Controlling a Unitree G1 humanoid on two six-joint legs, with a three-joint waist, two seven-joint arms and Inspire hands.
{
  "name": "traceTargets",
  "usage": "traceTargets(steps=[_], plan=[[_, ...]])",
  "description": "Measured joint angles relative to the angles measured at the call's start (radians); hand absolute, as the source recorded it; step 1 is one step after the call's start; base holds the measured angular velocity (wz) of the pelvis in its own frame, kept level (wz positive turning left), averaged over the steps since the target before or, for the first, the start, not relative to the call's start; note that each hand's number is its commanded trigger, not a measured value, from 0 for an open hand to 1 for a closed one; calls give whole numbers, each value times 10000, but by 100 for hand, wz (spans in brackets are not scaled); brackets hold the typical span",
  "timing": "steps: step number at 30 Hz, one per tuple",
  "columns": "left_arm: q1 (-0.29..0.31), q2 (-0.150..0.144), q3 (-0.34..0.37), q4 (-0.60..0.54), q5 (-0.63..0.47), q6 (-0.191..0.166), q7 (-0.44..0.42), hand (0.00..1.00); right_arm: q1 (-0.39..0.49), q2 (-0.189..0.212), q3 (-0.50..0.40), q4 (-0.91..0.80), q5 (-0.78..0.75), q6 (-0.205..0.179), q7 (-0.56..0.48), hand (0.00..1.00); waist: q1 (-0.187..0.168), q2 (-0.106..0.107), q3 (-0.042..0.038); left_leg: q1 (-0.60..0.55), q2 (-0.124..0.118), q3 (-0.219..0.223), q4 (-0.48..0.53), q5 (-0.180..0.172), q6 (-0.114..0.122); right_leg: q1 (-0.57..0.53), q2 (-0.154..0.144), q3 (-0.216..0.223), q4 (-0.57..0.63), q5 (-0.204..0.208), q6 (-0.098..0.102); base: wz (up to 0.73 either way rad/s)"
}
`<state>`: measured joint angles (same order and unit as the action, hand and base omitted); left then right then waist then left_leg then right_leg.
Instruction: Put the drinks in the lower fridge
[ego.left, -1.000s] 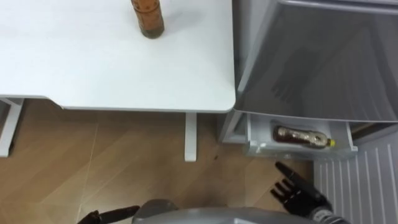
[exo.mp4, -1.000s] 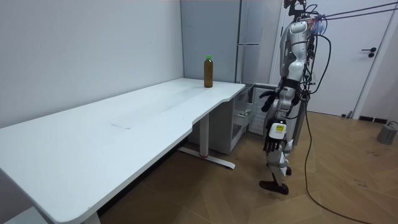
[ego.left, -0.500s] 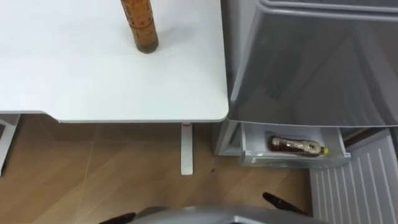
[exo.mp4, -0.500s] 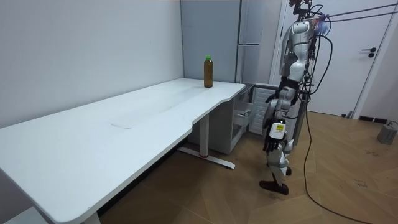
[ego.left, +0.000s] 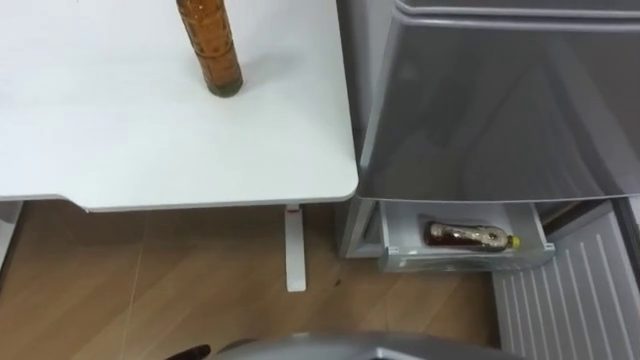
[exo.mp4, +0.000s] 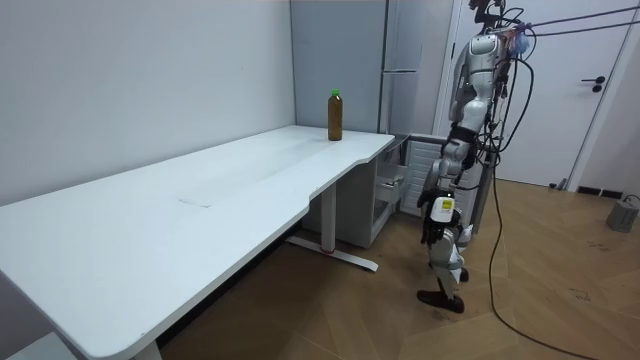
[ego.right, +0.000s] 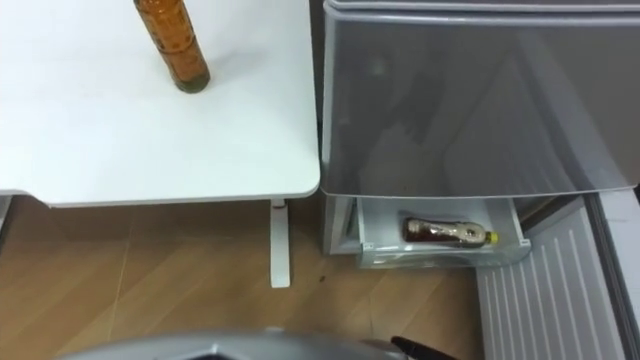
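- Lowered since 1 s ago: right hand (ego.right: 410, 346), which was raised w/ fingers spread in front of the drawer, is now a dark sliver at the btm edge of the eye views. Can't tell how its fingers are set.
- Head camera has swung too: whole scene sits further left & lower than 1 s ago. Bottles, table & fridge themselves haven't moved.
- Room view: robot stands upright on the wood floor (exo.mp4: 560, 290) at the table's end, by the fridge. Left hand (exo.mp4: 439, 210) hangs beside the thigh on the side nearer the camera, too small to tell if its fingers are curled or straight.
- Lying bottle (ego.left: 470, 236): amber drink on its side in the open drawer (ego.left: 392, 250) at the foot of the fridge (ego.left: 500, 100), yellow cap toward the robot's right, no hand touching it.
- Standing bottle (ego.left: 210, 45): upright on the white table (ego.left: 100, 130), toward the fridge-side end & well apart from both hands. Green cap visible in room view.
- Ribbed grey panel (ego.left: 560, 300) sits just right of the drawer.
- Table leg (ego.left: 293, 250) stands on the floor near the fridge base, apart from it.
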<state>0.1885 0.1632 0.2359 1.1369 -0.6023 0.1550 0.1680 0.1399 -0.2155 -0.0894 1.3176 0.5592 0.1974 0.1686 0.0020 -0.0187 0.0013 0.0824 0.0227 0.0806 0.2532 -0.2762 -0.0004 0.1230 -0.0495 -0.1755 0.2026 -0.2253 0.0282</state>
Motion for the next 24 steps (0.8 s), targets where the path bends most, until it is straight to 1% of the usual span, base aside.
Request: traceTargets(steps=[1,2,4,6,7,8,9,10,11,12,13,14,15,16,17,18,19,20,22,24], plan=[[-29,-1,44,-55,-355,-14,180,0,-14,-2,-66,-23,-209,-29,-92,0,6,10,7,1,-1,1,0,0,0,-12,0,22,4,5,3,-4],[-41,-16,158,-300,-831,-11,452,0,-18,8,-106,-28,-333,-60,-226,0,-1,44,-5,19,-3,-1,1,0,0,-8,2,40,5,9,5,0],[-9,-21,212,-778,-1071,-37,859,0,-8,49,-118,-32,-653,-88,-495,0,20,85,5,102,0,4,-15,0,0,49,11,65,6,10,5,-5],[86,-37,411,-1359,-997,-56,1205,0,53,64,-139,-120,-793,-166,-691,0,55,163,-11,248,-2,-6,-155,-2,-1,102,26,131,16,15,-2,-14],[87,-37,620,-1775,-622,-68,1491,0,100,67,-222,-215,-1074,-244,-740,0,52,183,3,322,-1,-8,-187,-2,-1,149,33,150,4,18,-5,-7],[81,-35,780,-2331,-190,-90,1840,0,163,64,-227,-312,-1323,-288,-845,0,44,220,-17,338,6,-11,-187,-3,-1,165,42,151,7,18,-6,0],[80,-35,802,-2686,43,-101,2038,0,167,63,-229,-355,-1379,-328,-892,0,48,232,-12,330,8,-14,-187,-3,-2,157,45,162,8,20,-9,0],[87,-29,816,-3469,546,-133,2417,0,167,65,-225,-417,-1429,-363,-992,0,57,264,-5,312,8,-18,-186,-3,-2,146,51,175,12,25,-18,0],[82,-29,821,-4247,1024,-195,2766,0,166,81,-226,-421,-1519,-396,-1044,0,45,305,-15,315,5,-46,-189,3,-6,202,55,175,10,27,-21,0],[66,-30,816,-4594,1292,-307,2926,0,173,88,-226,-411,-1614,-442,-1050,0,29,313,-17,322,3,-58,-189,4,-6,209,55,173,10,27,-21,0],[44,-29,788,-5192,1895,-506,3209,0,242,89,-211,-350,-1818,-550,-1041,0,2,357,-9,329,3,-68,-185,6,-6,201,61,197,11,27,-21,-5],[41,-30,743,-5902,2423,-604,3480,0,235,85,-201,-351,-1881,-649,-1085,0,-12,440,-18,322,-2,-99,-184,6,-6,194,63,222,12,28,-22,-5],[45,-30,722,-6349,2646,-602,3590,0,223,88,-167,-388,-1944,-695,-1107,0,-2,433,-19,312,-7,-112,-186,6,-5,193,62,214,13,28,-22,0],[80,-29,681,-7298,3215,-633,3786,0,259,86,-107,-385,-2165,-743,-1132,0,20,409,-14,315,-11,-114,-192,7,-5,192,63,205,13,28,-22,0],[219,81,421,-7720,4155,-507,4033,0,229,73,-111,-382,-2392,-780,-1148,0,-11,415,-9,323,-10,-115,-194,7,-5,191,66,214,11,27,-22,0],[302,68,409,-7791,4433,-494,4069,0,233,78,-111,-377,-2497,-862,-1147,0,-43,407,-4,318,-10,-126,-193,7,-5,189,68,220,2,27,-22,0],[433,-1,378,-8250,4823,-442,4104,0,283,152,-108,-368,-2550,-1016,-1148,0,-82,379,12,301,-15,-174,-185,8,-6,199,70,192,-6,27,-22,11],[565,-1,364,-8825,5148,-436,4125,0,311,256,-108,-352,-2597,-1086,-1145,0,-61,289,90,248,-15,-289,-160,15,-16,179,80,139,-8,28,-22,18],[584,10,275,-9176,5571,-381,4146,0,260,280,-99,-331,-2734,-1141,-1139,0,-36,150,92,123,-15,-402,-34,24,-25,47,84,109,-13,33,-32,17],[584,37,233,-9379,5984,-321,4193,0,170,264,-104,-179,-3015,-1363,-1146,0,-49,99,95,-116,-6,-542,124,21,-27,-32,103,98,-24,61,-59,15]])
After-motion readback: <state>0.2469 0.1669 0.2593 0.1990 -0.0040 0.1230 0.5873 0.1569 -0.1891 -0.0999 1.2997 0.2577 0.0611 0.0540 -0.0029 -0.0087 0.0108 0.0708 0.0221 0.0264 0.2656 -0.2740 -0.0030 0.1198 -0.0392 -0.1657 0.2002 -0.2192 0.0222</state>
